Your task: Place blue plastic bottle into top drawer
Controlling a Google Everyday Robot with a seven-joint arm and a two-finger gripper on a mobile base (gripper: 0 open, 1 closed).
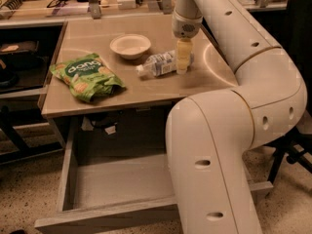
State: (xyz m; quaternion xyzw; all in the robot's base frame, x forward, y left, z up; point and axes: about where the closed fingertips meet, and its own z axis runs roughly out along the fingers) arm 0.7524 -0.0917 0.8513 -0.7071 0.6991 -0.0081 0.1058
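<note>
Gripper (182, 62) down at bottle (157, 65), just right of bowl (130, 46); can't tell if gripping. Drawer (122, 182) open.

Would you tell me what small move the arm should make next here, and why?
Probably take hold of the blue plastic bottle and lift it slightly. The gripper is down at the bottle's base end, the bottle lies on its side on the table, and the top drawer stands open below, ready to receive it.

gripper (182, 68) over bottle (158, 65) — hiding part, drawer (117, 182) half-covered
</note>
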